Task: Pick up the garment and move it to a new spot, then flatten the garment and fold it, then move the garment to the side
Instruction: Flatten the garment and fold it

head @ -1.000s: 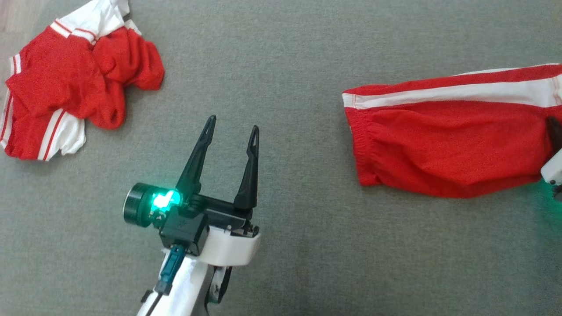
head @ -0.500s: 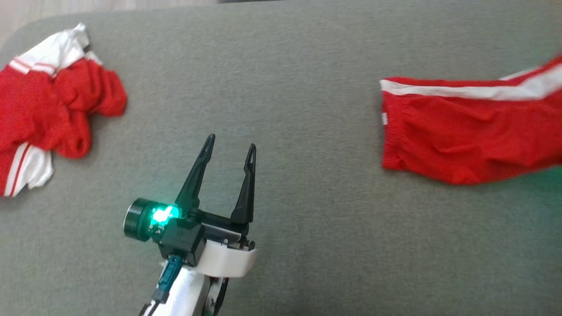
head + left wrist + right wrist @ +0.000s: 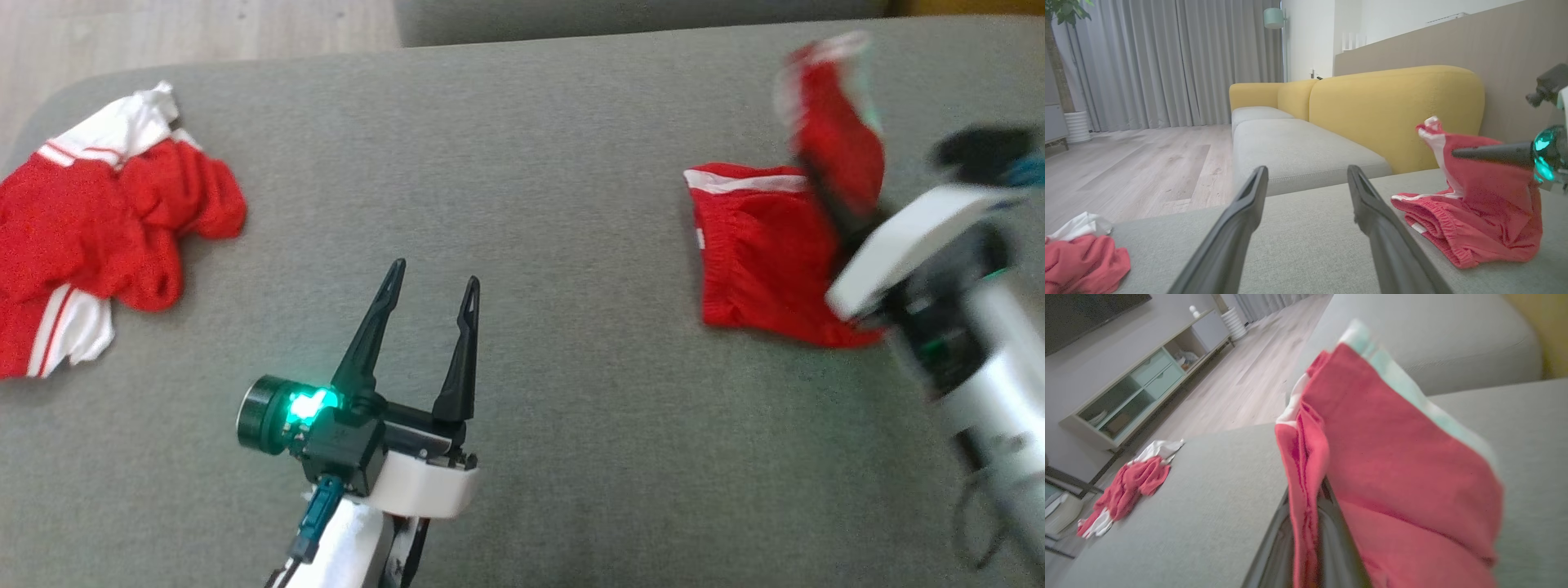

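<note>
The red shorts [image 3: 759, 261] lie on the right of the grey seat [image 3: 571, 204], long side running left to right. The right gripper [image 3: 1455, 153] pinches their right end tight, up in the air. The left gripper [image 3: 436, 272] is wide open, empty, well apart.

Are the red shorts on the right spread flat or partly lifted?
Partly lifted: the right gripper holds one end of the red shorts up; the waistband end lies on the cushion.

a home living room — yellow sofa [image 3: 1396, 106], grey curtains [image 3: 1180, 61], tv cabinet [image 3: 1139, 388] (wood floor [image 3: 1139, 163]).
</note>
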### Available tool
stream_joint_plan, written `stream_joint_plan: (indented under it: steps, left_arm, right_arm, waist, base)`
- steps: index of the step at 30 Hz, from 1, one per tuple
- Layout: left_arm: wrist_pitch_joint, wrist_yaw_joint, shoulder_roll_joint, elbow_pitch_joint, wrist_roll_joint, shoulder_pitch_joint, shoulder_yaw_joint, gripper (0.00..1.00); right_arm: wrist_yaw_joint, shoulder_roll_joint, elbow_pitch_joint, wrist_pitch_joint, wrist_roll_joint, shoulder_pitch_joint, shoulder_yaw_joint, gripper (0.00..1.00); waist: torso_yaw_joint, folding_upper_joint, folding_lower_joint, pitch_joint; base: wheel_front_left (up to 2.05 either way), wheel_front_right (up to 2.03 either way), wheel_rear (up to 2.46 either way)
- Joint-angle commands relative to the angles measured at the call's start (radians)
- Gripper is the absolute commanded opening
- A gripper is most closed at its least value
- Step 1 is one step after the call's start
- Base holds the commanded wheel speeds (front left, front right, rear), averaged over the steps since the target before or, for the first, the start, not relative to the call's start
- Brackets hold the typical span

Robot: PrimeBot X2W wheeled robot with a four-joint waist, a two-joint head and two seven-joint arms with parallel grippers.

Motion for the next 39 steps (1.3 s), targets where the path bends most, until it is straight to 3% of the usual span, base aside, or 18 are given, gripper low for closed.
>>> stream_joint_plan:
  steps: [1, 2, 6, 10, 14, 18, 21, 24, 32, 39]
  left_arm:
    - [-0.005, 0.007, -0.004, -0.03, -0.01, -0.014, 0.024, 1.0]
    - [-0.005, 0.01, -0.004, -0.031, -0.017, -0.014, 0.021, 1.0]
    - [-0.005, 0.024, -0.004, -0.029, -0.037, -0.01, 0.009, 1.0]
    - [-0.005, 0.033, -0.004, -0.019, -0.043, 0.005, 0.015, 1.0]
    - [-0.005, 0.036, -0.005, 0.005, -0.07, 0.061, 0.044, 1.0]
    - [-0.005, 0.036, -0.005, 0.026, -0.105, 0.13, 0.075, 1.0]
    - [-0.005, 0.026, -0.004, 0.051, -0.097, 0.162, 0.088, 1.0]
    - [-0.005, 0.028, -0.004, 0.075, -0.068, 0.194, 0.11, 1.0]
    - [-0.005, 0.028, -0.005, 0.097, -0.054, 0.248, 0.132, 1.0]
    - [-0.005, 0.019, -0.005, 0.109, -0.041, 0.259, 0.15, 1.0]
  right_arm:
    - [0.007, 0.02, -0.025, 0.005, -0.016, 0.011, 0.014, 0.78]
    - [0.007, 0.043, -0.019, -0.003, -0.027, 0.017, 0.015, 1.0]
    - [0.007, 0.11, -0.015, -0.06, -0.042, 0.036, -0.001, 1.0]
    - [0.007, 0.075, -0.013, -0.148, -0.104, 0.061, -0.034, 1.0]
    - [0.007, 0.019, -0.01, -0.325, -0.17, 0.165, -0.095, 1.0]
    - [0.007, 0.021, -0.014, -0.432, -0.217, 0.295, -0.147, 1.0]
    - [0.007, 0.057, -0.063, -0.452, -0.26, 0.407, -0.223, 1.0]
    - [0.007, 0.134, -0.156, -0.454, -0.337, 0.537, -0.339, 1.0]
    - [0.007, 0.24, -0.182, -0.454, -0.575, 0.714, -0.37, 1.0]
    - [0.007, 0.304, -0.194, -0.454, -0.643, 0.749, -0.408, 1.0]
  waist:
    - [0.014, 0.0, 0.0, -0.003]
    - [0.021, 0.0, 0.0, -0.003]
    - [0.046, 0.0, 0.0, -0.017]
    - [0.057, 0.0, 0.0, -0.048]
    - [0.056, 0.0, 0.0, -0.133]
    - [0.055, 0.0, 0.0, -0.204]
    - [0.06, 0.0, 0.0, -0.249]
    - [0.059, 0.0, 0.0, -0.285]
    - [0.06, 0.0, 0.0, -0.323]
    - [0.063, 0.0, 0.0, -0.323]
  base:
    - [0.0, 0.0, 0.0]
    - [0.0, 0.0, 0.0]
    - [0.0, 0.0, 0.0]
    - [0.0, 0.0, 0.0]
    - [0.0, 0.0, 0.0]
    - [0.0, 0.0, 0.0]
    - [0.0, 0.0, 0.0]
    - [0.0, 0.0, 0.0]
    - [0.0, 0.0, 0.0]
    - [0.0, 0.0, 0.0]
